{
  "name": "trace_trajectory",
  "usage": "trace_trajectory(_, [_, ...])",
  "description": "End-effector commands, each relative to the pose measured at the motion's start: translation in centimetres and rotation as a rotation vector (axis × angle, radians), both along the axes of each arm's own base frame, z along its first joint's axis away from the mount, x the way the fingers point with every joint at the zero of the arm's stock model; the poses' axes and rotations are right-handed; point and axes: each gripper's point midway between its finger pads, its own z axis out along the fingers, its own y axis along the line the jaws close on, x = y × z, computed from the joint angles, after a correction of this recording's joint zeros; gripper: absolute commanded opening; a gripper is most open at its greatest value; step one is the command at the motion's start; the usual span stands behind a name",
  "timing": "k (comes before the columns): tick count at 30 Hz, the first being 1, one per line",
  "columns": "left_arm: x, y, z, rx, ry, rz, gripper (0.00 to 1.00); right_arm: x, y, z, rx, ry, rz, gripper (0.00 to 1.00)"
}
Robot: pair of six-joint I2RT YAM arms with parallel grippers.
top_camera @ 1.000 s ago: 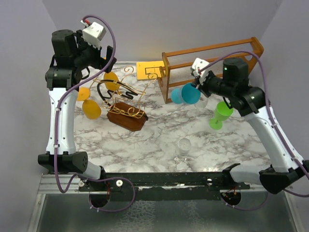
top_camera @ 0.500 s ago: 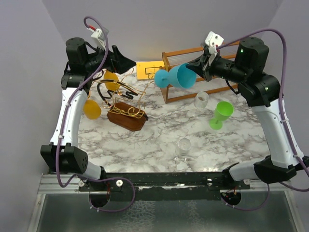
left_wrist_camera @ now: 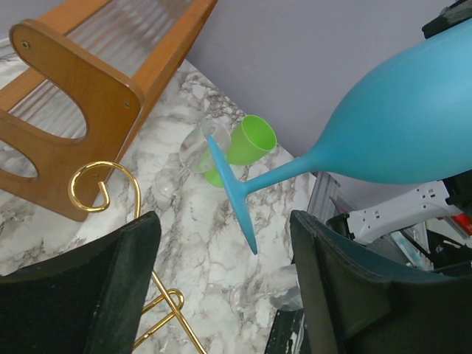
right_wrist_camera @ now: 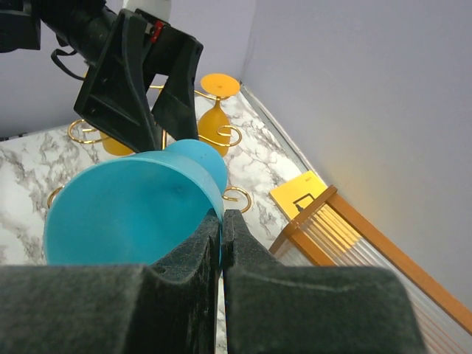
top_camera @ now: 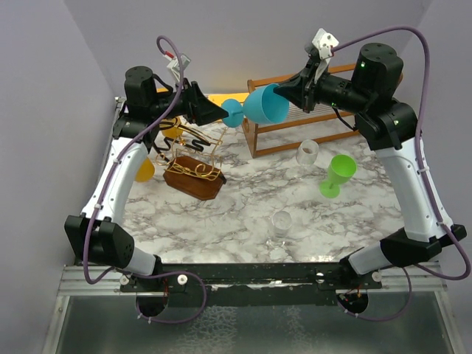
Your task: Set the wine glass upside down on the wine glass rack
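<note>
Spreading across the overhead view, the marbled counter (top_camera: 243, 199) carries everything else. At its far right stands a large orange-brown wooden frame (top_camera: 259, 141) with clear rods. At far left is the wine glass rack (top_camera: 193, 175), curly gold wire on a dark wooden base.

The blue wine glass (top_camera: 264, 107) is not on the rack. It hangs in the air on its side above the far counter, between rack and frame, with its foot pointing left. The right fingers (top_camera: 284, 92) are pinched together on the bowl's rim, one inside and one outside. Only the right wrist view shows that thin grip, looking down into the bowl (right_wrist_camera: 125, 214). The left fingers (top_camera: 214, 110) reach the foot from the other side. From above they seem to meet it, but the left wrist view shows its two dark pads (left_wrist_camera: 88, 287) set wide apart, with the foot's edge (left_wrist_camera: 232, 199) in the gap between them and touching neither.

A green glass (top_camera: 338, 173) stands upright at right. Orange glasses (top_camera: 144, 169) sit around the rack, partly hidden overhead by the left arm; one (right_wrist_camera: 214, 110) is clearer from the right wrist. A clear glass (top_camera: 307, 153) stands just in front of the frame, and another (top_camera: 281, 223) stands near the front edge. A yellow card (right_wrist_camera: 302, 193) lies by the frame's corner.
</note>
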Motion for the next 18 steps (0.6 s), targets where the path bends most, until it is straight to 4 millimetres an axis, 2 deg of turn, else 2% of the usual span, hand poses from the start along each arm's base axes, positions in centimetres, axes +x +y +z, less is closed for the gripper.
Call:
trace_trajectory(1, [-1.7,-0.9,0.5,-0.021,-0.005,-0.074,0.67,-0.4,0.5,1.6,0.051,-0.022,0.022,0.01])
trace_trajectory(5, [-1.8,-1.5,0.2,-0.032,0.021,-0.095,0.51,-0.2,0.6,1.3,0.048,-0.016,0.02,0.01])
trace_trajectory(14, [-2.0,-2.2,-0.3,-0.046,0.045,-0.131,0.31,0.1,0.6,0.8,0.043,-0.014,0.014,0.01])
trace_trajectory(18, [-2.0,-2.3,-0.3,-0.048,0.047,-0.138,0.16,0.3,0.7,0.3,0.037,-0.011,0.011,0.01])
